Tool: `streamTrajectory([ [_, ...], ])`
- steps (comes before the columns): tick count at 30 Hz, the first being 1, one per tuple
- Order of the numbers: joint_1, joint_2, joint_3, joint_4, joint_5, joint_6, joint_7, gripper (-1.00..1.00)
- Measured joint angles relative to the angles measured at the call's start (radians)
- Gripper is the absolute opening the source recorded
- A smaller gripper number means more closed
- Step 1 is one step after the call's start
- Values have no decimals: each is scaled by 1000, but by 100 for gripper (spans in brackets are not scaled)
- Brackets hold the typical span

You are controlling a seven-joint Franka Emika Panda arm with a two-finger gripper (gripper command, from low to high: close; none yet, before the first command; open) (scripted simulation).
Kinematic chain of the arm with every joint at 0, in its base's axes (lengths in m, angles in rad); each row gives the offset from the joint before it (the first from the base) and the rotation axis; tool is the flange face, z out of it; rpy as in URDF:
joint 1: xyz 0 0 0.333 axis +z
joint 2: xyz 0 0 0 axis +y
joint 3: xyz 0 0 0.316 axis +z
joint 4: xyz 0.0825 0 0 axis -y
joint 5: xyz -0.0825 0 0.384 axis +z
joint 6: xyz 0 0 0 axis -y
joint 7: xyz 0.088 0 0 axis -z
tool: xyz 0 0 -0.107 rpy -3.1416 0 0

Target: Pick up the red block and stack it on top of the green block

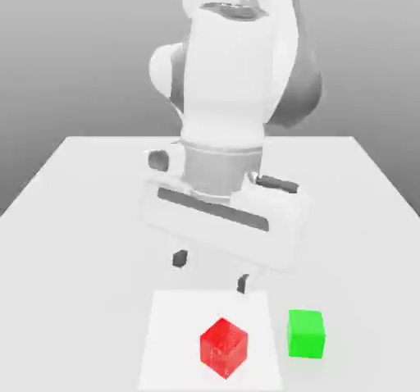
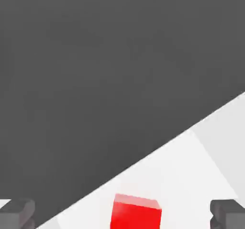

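The red block (image 1: 224,347) lies near the table's front edge, turned so a corner faces the camera. Just to its right in the exterior view sits the green block (image 1: 306,333), flat on the table and a small gap away. My gripper (image 1: 211,271) hangs above and behind the red block, open, its two dark fingertips (image 1: 179,258) spread wide with nothing between them. In the hand view the red block (image 2: 136,213) sits between the two fingertips (image 2: 17,212), still some way beyond them.
A white table (image 1: 82,218) carries both blocks, with a brighter square patch (image 1: 172,333) under the red one. The arm's bulky white body (image 1: 225,95) rises over the table's middle. The table's front edge runs close to the blocks.
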Motion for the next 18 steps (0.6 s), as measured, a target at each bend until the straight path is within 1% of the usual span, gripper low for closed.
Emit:
streamTrajectory([
  [2,5,67,3,-21,27,33,37,0],
  [3,10,101,-1,-22,25,56,52,0],
  [7,47,244,-52,-6,-37,170,112,0],
  [8,61,277,-69,-1,-53,197,124,-100],
  [14,67,293,-76,2,-62,212,131,-100],
  [18,37,197,-35,-14,-8,133,91,-100],
])
